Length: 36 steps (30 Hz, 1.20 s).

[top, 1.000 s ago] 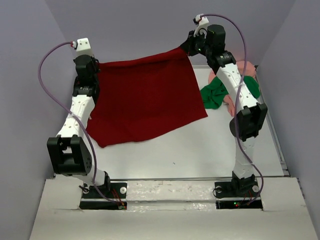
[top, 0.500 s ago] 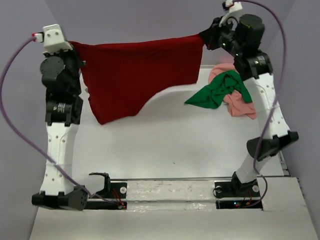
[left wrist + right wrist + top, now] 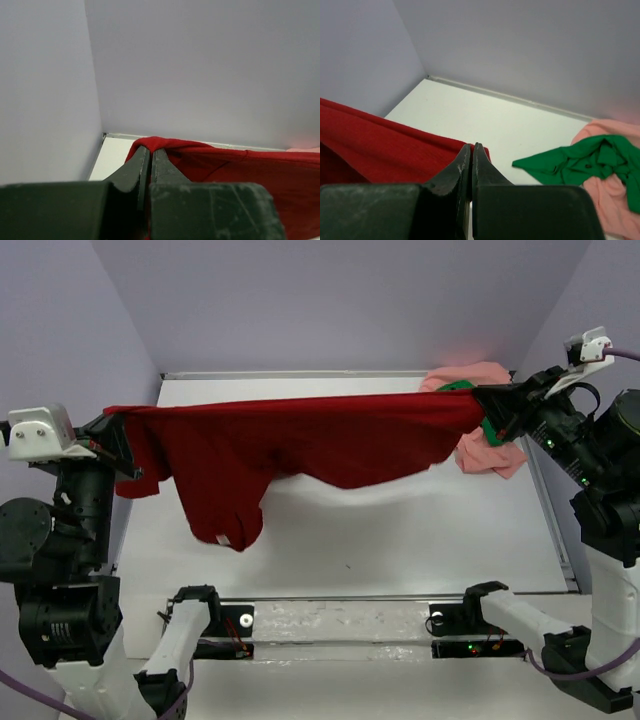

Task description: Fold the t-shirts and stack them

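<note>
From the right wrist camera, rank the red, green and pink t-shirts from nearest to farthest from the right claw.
1. Red t-shirt: pinched in the right claw, running left.
2. Green t-shirt: on the table to the right, tip toward the claw.
3. Pink t-shirt: under and beyond the green one, far right.

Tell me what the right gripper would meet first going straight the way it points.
Past the dark red t-shirt it clamps, the right gripper probably meets the wall; depth unclear.
</note>
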Each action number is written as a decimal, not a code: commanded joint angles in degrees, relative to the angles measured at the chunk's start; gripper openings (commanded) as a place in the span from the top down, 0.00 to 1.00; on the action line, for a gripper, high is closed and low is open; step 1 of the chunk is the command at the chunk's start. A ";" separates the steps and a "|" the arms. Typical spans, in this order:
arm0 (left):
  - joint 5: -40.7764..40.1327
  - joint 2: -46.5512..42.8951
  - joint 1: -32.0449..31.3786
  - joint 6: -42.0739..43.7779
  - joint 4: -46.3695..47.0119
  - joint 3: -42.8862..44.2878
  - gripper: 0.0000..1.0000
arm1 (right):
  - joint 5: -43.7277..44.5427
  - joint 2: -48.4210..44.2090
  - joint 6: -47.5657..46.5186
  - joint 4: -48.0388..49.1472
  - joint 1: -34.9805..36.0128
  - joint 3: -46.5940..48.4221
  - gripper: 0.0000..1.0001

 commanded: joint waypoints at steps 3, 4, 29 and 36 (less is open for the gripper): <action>4.28 3.62 4.04 -0.41 0.77 0.68 1.00 | -0.74 13.50 0.95 -5.78 -1.81 5.82 1.00; 3.76 7.02 4.04 -0.33 6.71 -2.73 1.00 | -1.18 17.63 0.42 -5.61 -1.81 10.90 1.00; -10.31 70.07 0.53 5.56 48.69 -1.62 1.00 | 4.88 91.33 -0.46 20.57 -2.87 46.99 1.00; -13.74 67.79 -0.80 5.56 51.24 -2.23 1.00 | 1.02 89.13 -0.02 23.48 -2.87 48.12 1.00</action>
